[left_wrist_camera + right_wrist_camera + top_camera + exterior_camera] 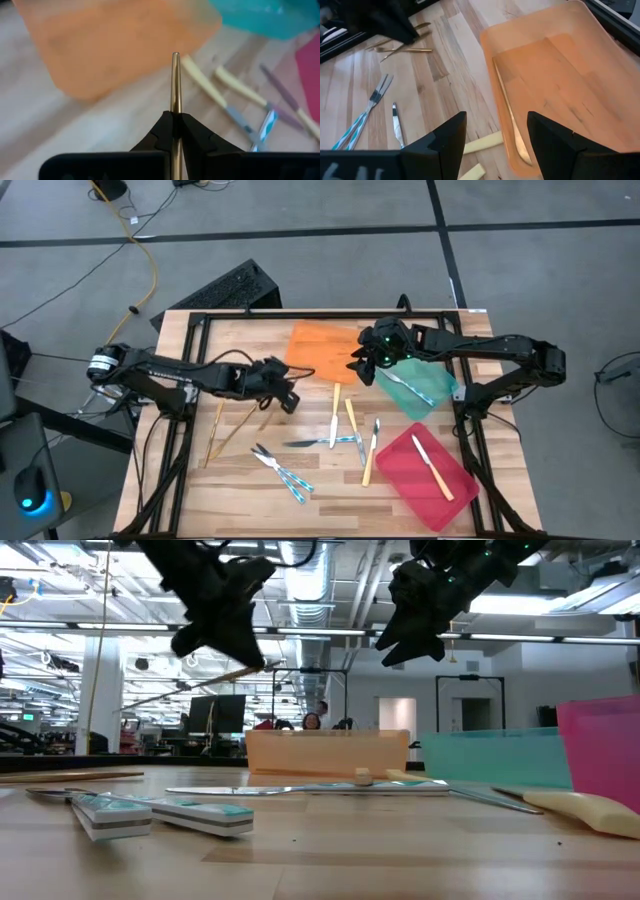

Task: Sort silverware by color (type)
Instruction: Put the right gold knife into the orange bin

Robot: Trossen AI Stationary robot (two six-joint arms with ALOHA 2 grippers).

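The left hand [283, 395] is clenched on a gold utensil [175, 82], pinched partway along so a tip sticks out ahead of the fingers and a long part runs back behind them, above the counter [240, 490] just at eight o'clock of the orange tray [322, 348]. The step in hand looks like carrying this piece into that tray, where one gold piece [510, 120] already lies along the near wall. To do it well, the utensil should clear the tray's rim before it comes down, be lowered flat and let go only once over the floor of the tray, since a slim piece held at one point can swing or tip.

Nearest the camera side lie blue-handled pieces [285, 472], then yellow-handled ones [352, 425] mid-counter, and two more gold pieces [218, 430] at nine o'clock. A red tray [440, 495] at four o'clock holds one yellow-handled piece.

Farther off, the right hand [362, 363] hangs released and empty at the orange tray's three o'clock edge, beside the green tray [440, 385]; it crowds the drop zone and may have to give way.
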